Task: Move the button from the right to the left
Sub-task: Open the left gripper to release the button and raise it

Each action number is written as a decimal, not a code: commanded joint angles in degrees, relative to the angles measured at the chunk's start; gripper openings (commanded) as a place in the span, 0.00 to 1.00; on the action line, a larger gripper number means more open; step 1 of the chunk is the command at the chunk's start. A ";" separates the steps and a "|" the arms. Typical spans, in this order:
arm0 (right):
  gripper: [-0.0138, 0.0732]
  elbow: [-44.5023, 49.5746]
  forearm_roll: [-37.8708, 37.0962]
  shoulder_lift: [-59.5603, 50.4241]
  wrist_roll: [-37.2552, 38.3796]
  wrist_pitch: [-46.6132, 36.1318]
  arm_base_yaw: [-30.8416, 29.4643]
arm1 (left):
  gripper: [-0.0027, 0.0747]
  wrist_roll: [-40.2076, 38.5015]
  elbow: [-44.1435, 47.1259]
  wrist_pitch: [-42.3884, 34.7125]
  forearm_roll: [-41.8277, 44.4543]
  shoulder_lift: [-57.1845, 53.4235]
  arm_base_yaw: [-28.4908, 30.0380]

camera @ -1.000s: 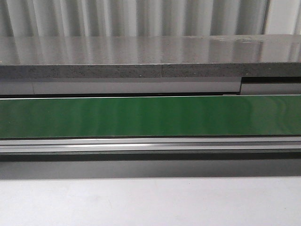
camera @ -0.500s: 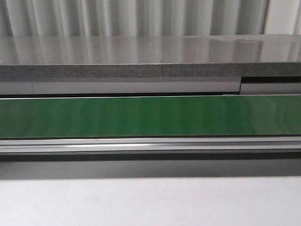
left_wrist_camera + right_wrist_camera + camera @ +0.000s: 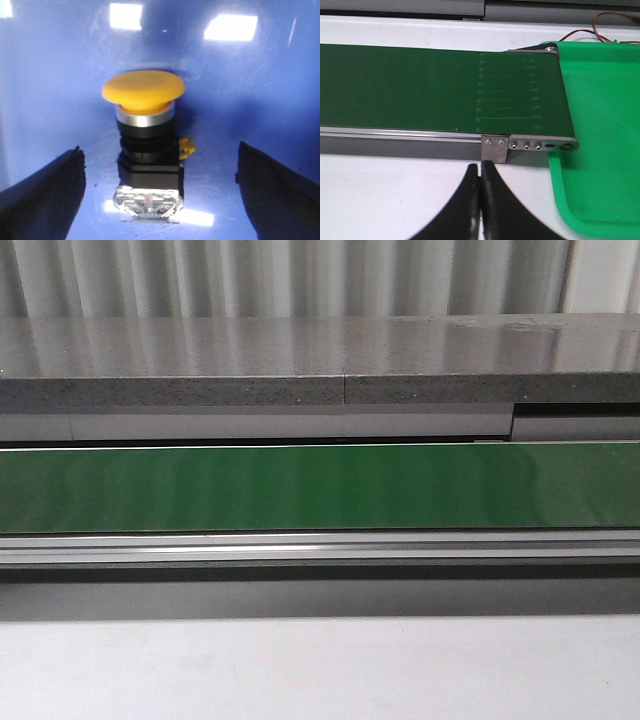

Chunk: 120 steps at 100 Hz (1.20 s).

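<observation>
In the left wrist view the button (image 3: 147,142) lies on a blue surface (image 3: 250,90), with its yellow cap, silver ring, black body and clear contact block. My left gripper (image 3: 160,192) is open; its two black fingers (image 3: 47,190) stand wide apart on either side of the button, not touching it. In the right wrist view my right gripper (image 3: 480,172) is shut and empty over the white table, just in front of the green belt (image 3: 435,87). The front view shows the belt (image 3: 320,485) with no button and no gripper on it.
A green tray (image 3: 595,125) lies at the belt's end in the right wrist view. The belt has an aluminium rail (image 3: 320,548) along its near side. A grey stone ledge (image 3: 300,370) runs behind it. Red and black wires (image 3: 605,25) lie beyond the tray.
</observation>
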 commanded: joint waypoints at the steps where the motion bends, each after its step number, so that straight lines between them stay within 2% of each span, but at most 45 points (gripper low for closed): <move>1: 0.08 -1.39 0.20 0.41 -0.46 -4.22 0.10 | 0.78 -1.23 -1.53 -1.83 0.38 -5.81 0.06; 6: 0.08 -1.39 0.20 0.41 -0.46 -4.22 0.10 | 0.74 -1.23 -1.53 -2.95 0.38 -7.60 0.06; 13: 0.08 -1.39 0.20 0.41 -0.46 -4.22 0.10 | 0.61 -1.45 -1.53 -4.87 -0.77 -10.48 0.06; 18: 0.08 -1.39 0.20 0.41 -0.46 -4.22 0.10 | 0.48 -1.45 -1.53 -5.61 -2.80 -12.55 0.06; 31: 0.08 -1.39 0.20 0.41 -0.46 -4.22 0.10 | 0.01 -1.35 -1.10 -5.70 -7.86 -17.85 -0.62; 46: 0.08 -1.39 0.20 0.41 -0.46 -4.22 0.10 | 0.01 -1.45 1.16 -6.81 -8.28 -23.34 -4.39; 96: 0.08 -1.39 0.20 0.41 -0.46 -4.22 0.10 | 0.01 -6.03 10.68 -13.46 -10.13 -38.73 -25.06; 120: 0.08 -1.39 0.20 0.41 -0.46 -4.22 0.10 | 0.01 -7.16 16.12 -16.00 -14.49 -45.34 -30.76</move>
